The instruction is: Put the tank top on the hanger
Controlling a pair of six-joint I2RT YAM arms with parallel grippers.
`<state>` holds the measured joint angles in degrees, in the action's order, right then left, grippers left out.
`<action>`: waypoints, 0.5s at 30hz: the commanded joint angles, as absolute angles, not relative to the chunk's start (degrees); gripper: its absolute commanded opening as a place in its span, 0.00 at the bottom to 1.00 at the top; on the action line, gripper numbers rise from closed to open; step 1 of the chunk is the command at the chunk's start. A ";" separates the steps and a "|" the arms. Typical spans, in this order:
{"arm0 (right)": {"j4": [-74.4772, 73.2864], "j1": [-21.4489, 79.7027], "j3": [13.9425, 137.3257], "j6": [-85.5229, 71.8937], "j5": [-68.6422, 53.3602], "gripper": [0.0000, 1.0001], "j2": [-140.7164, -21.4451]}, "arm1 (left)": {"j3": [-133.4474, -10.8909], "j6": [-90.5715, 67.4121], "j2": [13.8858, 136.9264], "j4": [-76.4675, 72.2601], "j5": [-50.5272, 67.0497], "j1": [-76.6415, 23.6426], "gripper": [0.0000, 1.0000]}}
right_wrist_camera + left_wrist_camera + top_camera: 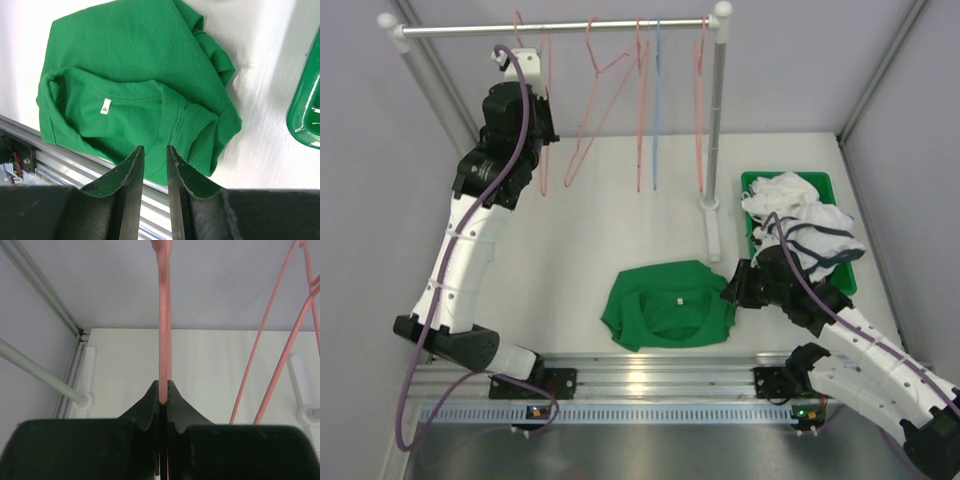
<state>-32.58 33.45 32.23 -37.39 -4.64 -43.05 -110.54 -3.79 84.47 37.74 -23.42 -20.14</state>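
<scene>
The bright green tank top [665, 305] lies crumpled on the table near the front edge, its white label [105, 106] showing inside the neck. In the right wrist view the tank top [130, 65] fills the upper left. My right gripper [732, 288] hovers just over its right edge, with the jaws a narrow gap apart and nothing between them [152, 152]. My left gripper [535, 118] is raised at the rail and shut on the leftmost salmon-pink hanger [544, 150]. The hanger's wire [164, 315] runs straight up from between the closed fingertips.
More pink hangers [595, 100] and a light-blue hanger [657, 100] hang from the clothes rail [560, 27]. Its post [717, 120] stands on a white base [711, 235]. A green tray [827, 182] at the right holds white garments [800, 215]. An aluminium rail [650, 375] lines the near edge.
</scene>
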 commanded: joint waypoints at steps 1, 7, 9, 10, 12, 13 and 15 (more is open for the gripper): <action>-30.76 32.78 33.13 -35.95 -5.10 0.25 -43.85 | -108.11 -2.55 79.72 35.15 -23.20 -19.95 0.00; -30.76 32.70 34.10 -34.98 -5.27 0.25 -45.00 | -100.21 -3.43 73.13 37.79 -21.71 -19.95 0.00; -30.94 32.78 34.54 -34.72 -5.36 0.26 -45.09 | -95.29 -4.04 69.63 38.32 -21.27 -19.95 0.00; -31.11 32.70 34.72 -34.46 -5.36 0.26 -45.00 | -93.36 -4.30 68.30 39.02 -20.57 -19.95 0.00; -31.46 32.78 35.07 -34.28 -5.27 0.27 -44.65 | -87.38 -5.79 64.10 39.55 -19.08 -19.95 0.00; -31.64 32.78 35.16 -34.10 -5.27 0.27 -44.39 | -83.53 -6.50 62.59 40.51 -18.12 -19.95 0.00; -31.99 32.78 35.51 -33.93 -5.10 0.27 -44.21 | -79.91 -8.52 58.30 41.65 -14.86 -19.95 0.00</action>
